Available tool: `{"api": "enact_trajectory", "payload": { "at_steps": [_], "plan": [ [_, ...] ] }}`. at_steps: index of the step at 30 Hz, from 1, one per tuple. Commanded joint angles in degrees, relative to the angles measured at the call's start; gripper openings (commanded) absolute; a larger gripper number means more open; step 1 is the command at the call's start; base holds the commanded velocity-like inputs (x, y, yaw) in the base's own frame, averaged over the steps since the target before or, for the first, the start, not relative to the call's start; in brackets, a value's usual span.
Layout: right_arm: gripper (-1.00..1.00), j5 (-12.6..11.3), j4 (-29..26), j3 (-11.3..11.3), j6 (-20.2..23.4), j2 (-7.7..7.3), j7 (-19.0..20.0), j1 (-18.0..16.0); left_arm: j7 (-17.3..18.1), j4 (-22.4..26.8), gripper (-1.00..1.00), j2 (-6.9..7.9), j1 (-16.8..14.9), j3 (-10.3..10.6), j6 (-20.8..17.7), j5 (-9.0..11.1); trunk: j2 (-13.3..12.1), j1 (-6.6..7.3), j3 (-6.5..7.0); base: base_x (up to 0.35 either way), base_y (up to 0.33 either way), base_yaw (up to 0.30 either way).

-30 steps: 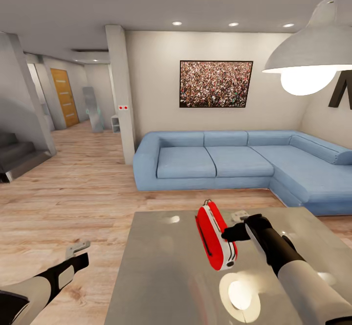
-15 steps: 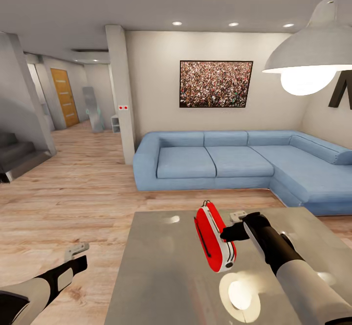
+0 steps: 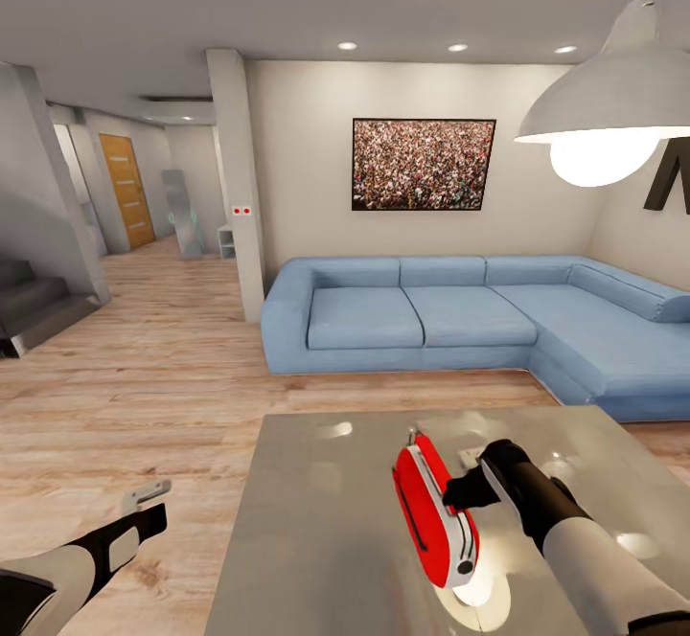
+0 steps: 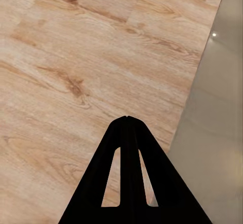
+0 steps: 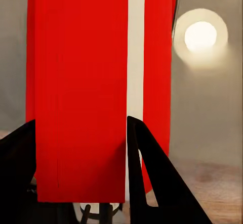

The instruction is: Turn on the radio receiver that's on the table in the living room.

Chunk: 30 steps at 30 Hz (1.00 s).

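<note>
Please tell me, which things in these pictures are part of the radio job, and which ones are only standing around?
Part of the job:
radio receiver, held in the right pincer
table

Only standing around:
sofa
crowd picture
pendant lamp
left pincer, over the wood floor

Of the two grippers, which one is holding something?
The right gripper: its black fingers grip the small red radio receiver above the grey table. The left gripper is shut over the floor.
</note>
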State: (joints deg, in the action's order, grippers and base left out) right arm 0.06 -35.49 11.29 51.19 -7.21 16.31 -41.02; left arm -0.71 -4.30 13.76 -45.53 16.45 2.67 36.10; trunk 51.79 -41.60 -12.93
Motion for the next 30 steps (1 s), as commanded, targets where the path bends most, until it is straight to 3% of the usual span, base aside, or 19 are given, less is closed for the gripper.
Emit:
{"api": "enact_trajectory", "payload": {
  "at_steps": [1, 8, 30],
  "plan": [
    [-1.0, -0.39, 0.19, -0.04, -0.03, 0.01, 0.03, -0.03, 0.0, 0.0, -1.0, -0.05, 0.0, 0.01, 0.04, 0.04, 0.0, 0.0, 0.01, 0.0, 0.0, 0.0],
    [-1.0, -0.41, 1.21, -0.04, -0.28, 0.09, 0.04, -0.03, 0.0, 0.0, -1.0, -0.37, 0.0, 0.04, 0.14, 0.08, 0.0, 0.0, 0.01, 0.0, 0.0, 0.0],
    [-1.0, -0.41, 1.98, -0.04, -0.38, 1.06, 0.74, -0.03, -0.08, 0.0, -1.0, -0.38, 0.0, 0.03, 0.41, 0.02, 8.83, -4.83, -3.94, 0.0, 0.0, 0.0]
  ]
}}
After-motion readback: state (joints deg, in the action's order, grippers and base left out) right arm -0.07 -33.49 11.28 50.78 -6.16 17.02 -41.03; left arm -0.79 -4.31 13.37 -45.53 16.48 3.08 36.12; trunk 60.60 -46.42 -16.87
